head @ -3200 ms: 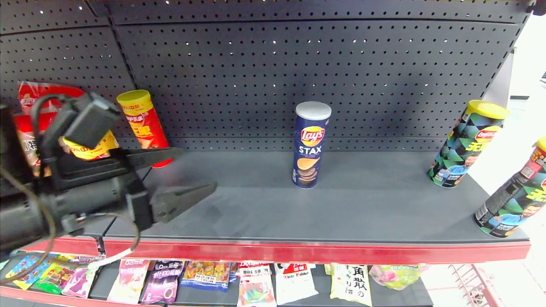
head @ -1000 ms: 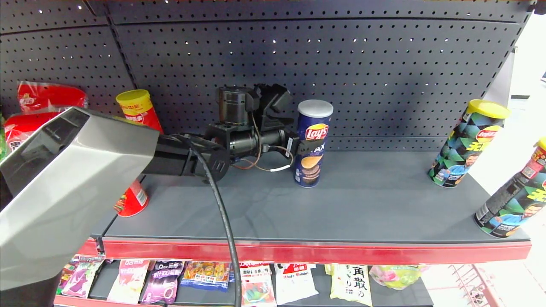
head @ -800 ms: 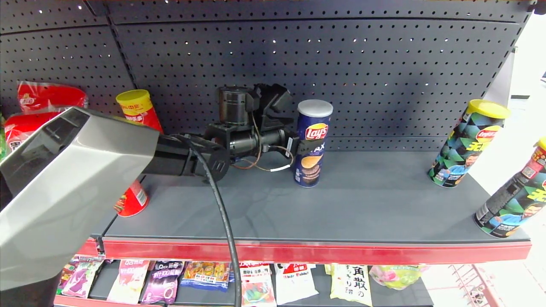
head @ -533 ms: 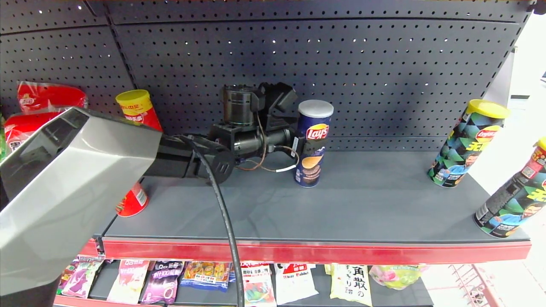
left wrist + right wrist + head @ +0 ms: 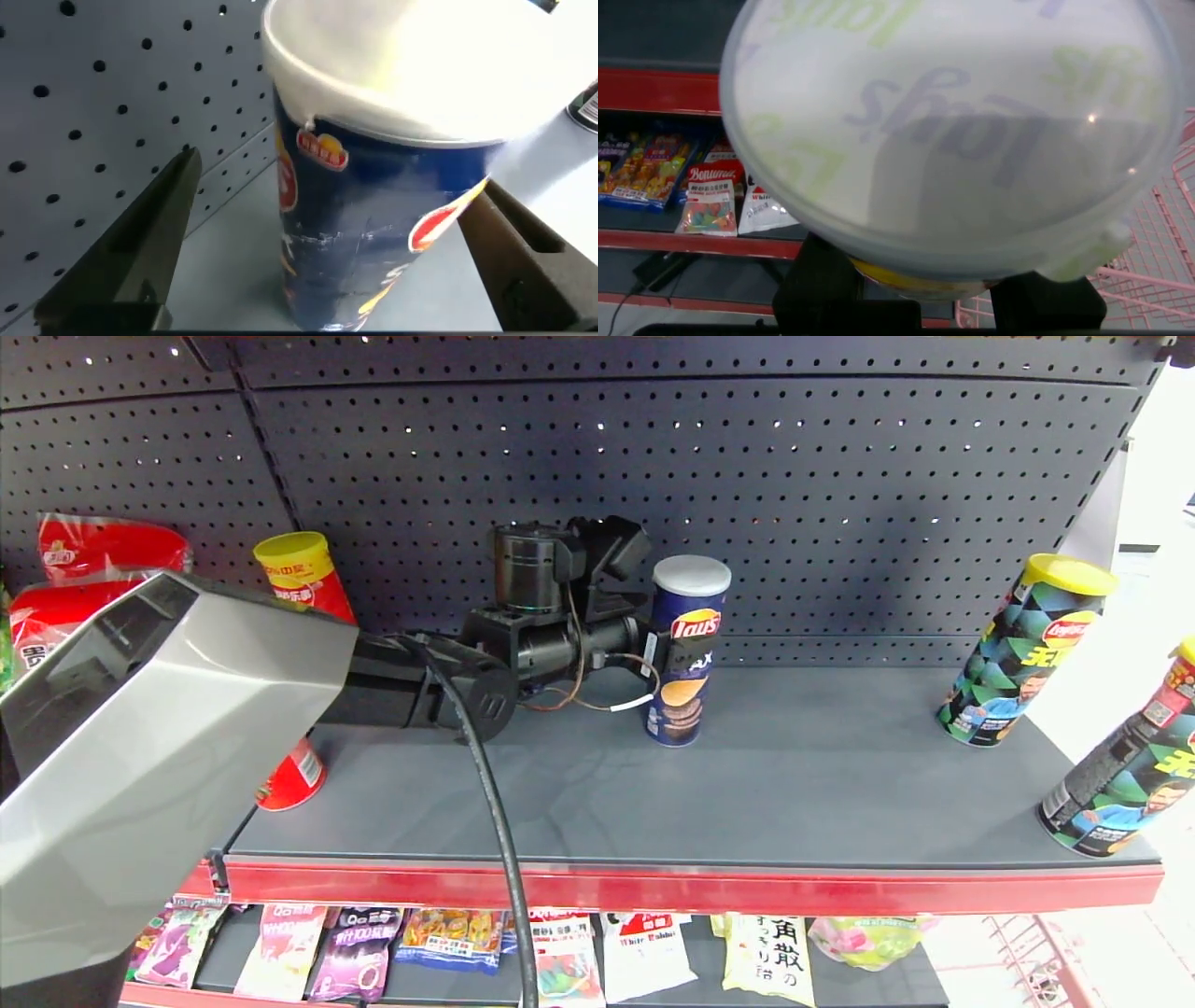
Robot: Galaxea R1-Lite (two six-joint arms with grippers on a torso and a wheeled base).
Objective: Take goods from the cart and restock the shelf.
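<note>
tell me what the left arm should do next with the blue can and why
Probably close the left gripper on the blue cylindrical chip can with a white lid. It stands upright on the grey shelf between the open fingers, a gap on one side, so it isn't gripped yet. The right gripper holds a clear-lidded can that may need its spot.

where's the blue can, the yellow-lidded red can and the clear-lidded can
blue can (image 5: pixel 689 691): head view, lower label.
yellow-lidded red can (image 5: pixel 313 590): head view, upper body below the lid.
clear-lidded can (image 5: pixel 952 121): right wrist view, middle of its lid.
</note>
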